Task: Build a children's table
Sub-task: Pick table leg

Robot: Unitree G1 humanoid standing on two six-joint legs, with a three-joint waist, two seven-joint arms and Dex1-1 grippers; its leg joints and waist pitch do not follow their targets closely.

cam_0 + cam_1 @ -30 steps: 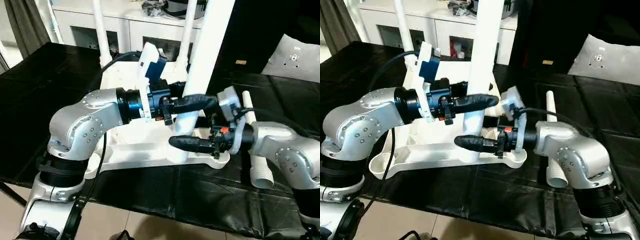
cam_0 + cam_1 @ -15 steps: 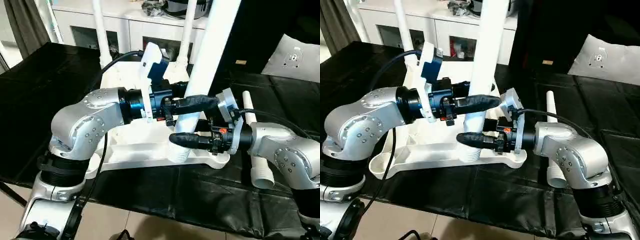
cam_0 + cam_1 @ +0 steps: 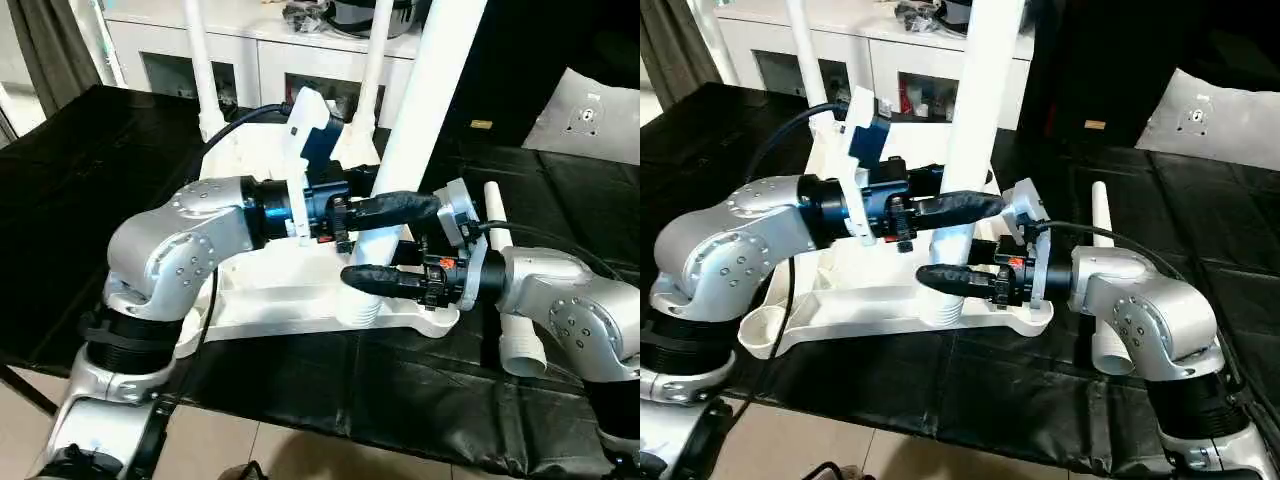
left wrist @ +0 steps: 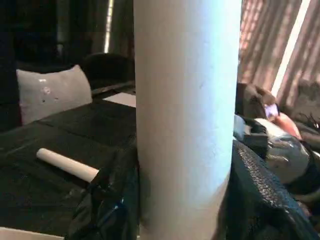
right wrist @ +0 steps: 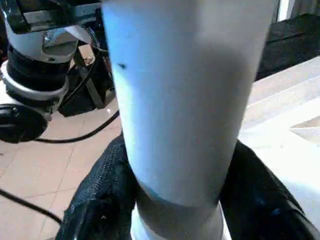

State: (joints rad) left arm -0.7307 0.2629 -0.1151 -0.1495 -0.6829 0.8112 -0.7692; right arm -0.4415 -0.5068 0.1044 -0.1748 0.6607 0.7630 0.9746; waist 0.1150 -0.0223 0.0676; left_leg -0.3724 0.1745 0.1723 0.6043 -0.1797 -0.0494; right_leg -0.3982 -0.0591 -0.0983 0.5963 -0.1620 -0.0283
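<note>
The white table top (image 3: pixel 285 290) lies upside down on the black-covered counter (image 3: pixel 90 190), ribbed underside up, in front of the robot. Two thin legs (image 3: pixel 198 60) already stand upright in its far corner sockets. Over the near edge a third leg (image 3: pixel 425 110) is held nearly upright, leaning a touch to the right, its foot free in the air, left of the near right socket. The left claw (image 3: pixel 392 208) grips this leg from the left, one black finger on each side of the tube, and just below it the right claw (image 3: pixel 385 280) clasps the same leg from the right, close above the foot. A fourth leg (image 3: pixel 510 300) lies flat on the counter, just right of the table top, beside the right forearm.
</note>
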